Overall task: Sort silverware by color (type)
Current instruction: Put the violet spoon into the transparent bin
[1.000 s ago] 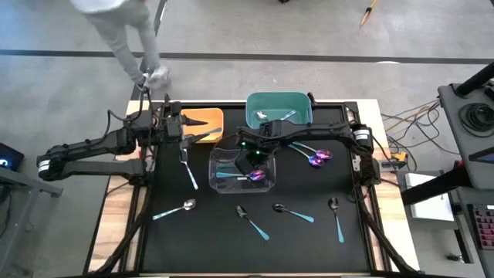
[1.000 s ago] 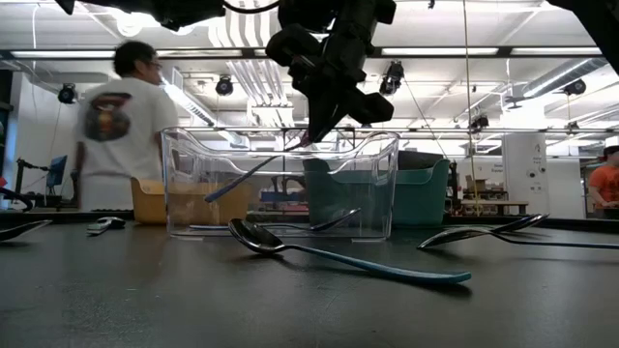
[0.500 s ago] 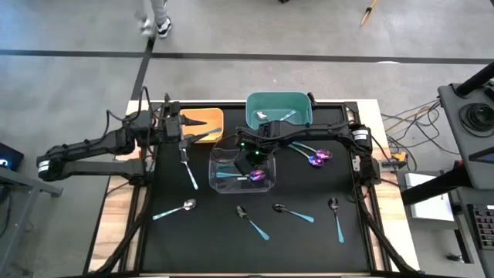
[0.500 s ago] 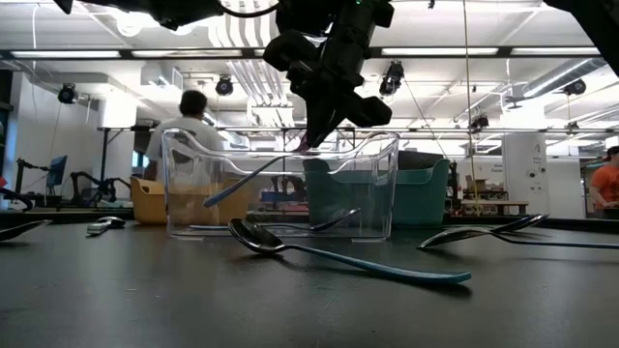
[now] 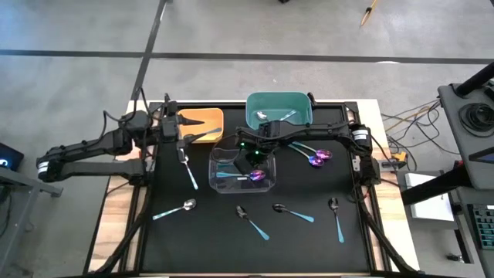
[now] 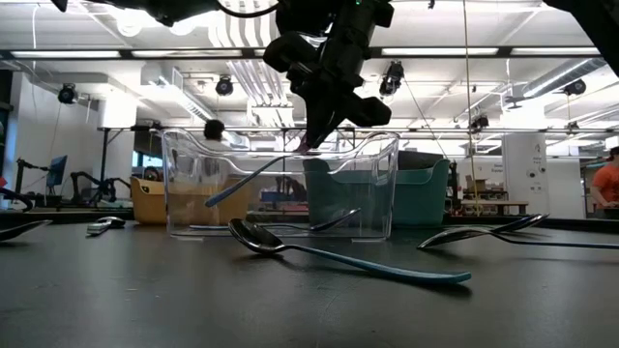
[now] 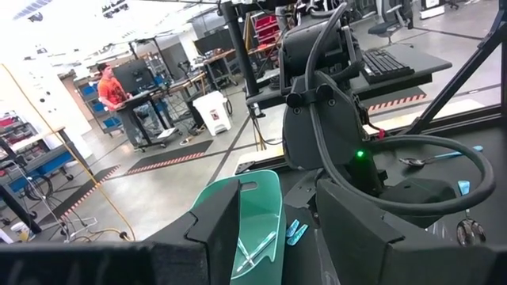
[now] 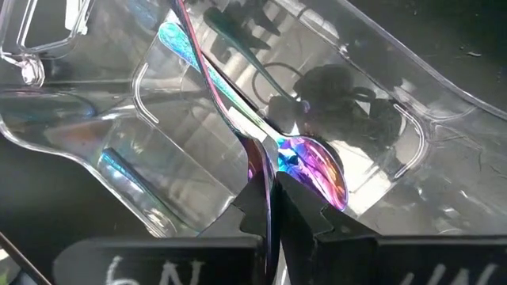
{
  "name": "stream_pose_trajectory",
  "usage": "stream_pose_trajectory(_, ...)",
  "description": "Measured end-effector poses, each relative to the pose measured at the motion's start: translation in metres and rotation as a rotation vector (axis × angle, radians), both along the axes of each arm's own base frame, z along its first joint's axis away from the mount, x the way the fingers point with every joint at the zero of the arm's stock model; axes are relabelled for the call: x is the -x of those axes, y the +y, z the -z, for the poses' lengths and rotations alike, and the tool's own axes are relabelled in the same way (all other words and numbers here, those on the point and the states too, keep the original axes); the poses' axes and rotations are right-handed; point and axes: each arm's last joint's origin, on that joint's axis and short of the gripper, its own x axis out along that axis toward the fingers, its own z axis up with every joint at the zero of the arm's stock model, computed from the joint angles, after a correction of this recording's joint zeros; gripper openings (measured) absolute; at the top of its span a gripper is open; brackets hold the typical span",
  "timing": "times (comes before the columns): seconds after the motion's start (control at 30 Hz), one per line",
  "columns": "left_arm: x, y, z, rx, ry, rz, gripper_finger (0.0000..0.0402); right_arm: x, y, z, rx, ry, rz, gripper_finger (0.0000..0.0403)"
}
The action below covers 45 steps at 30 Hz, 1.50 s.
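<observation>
My right gripper point(image 5: 248, 164) hangs over the clear bin point(image 5: 266, 185), shut on an iridescent purple-pink spoon point(image 8: 313, 170). Another spoon lies on that bin's floor point(image 6: 329, 220). My left gripper point(image 5: 187, 129) hovers open above the orange bin point(image 5: 210, 117) and holds nothing. Loose spoons with teal handles lie flat on the black mat: one silver point(image 5: 176, 208), three dark point(image 5: 251, 220), point(image 5: 293, 212), point(image 5: 336, 216), one more point(image 5: 187, 166) near the left arm. Two purple ones point(image 5: 316, 157) lie to the right of the clear bin. My right gripper pinches the iridescent spoon between its two fingers by the bowl. It comes from above, pointing down. The handle point(image 6: 242, 179) slants down into the clear bin toward its teal free end point(image 6: 208, 198). Whether that end touches the bin cannot be told.
The teal bin point(image 5: 301, 99) at the mat's far edge holds a few silver spoons point(image 5: 272, 116). The three bins crowd the far middle of the mat. The near half holds only the scattered spoons. People stand far off in the room behind.
Both grippers have kept still, and the held spoon hangs as before. A person beyond the table's far edge has walked off, away from the table.
</observation>
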Motion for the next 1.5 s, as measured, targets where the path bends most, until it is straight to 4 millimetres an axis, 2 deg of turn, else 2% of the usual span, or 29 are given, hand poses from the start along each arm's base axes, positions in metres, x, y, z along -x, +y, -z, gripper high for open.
stream_pose_trajectory(0.23, 0.002, 0.000, -0.001, -0.002, -0.006, 0.000, 0.0150, -0.006, -0.001, 0.013, 0.001, 0.021, -0.014, 0.0009)
stream_pose_trajectory(1.13, 0.002, -0.001, 0.000, 0.001, 0.003, 0.001, 0.0150, -0.007, -0.002, 0.018, 0.015, 0.030, -0.029, 0.0010)
stream_pose_trajectory(1.5, 0.003, -0.001, 0.000, 0.000, 0.001, 0.000, 0.0150, -0.008, -0.002, 0.017, 0.034, 0.020, -0.026, 0.0039)
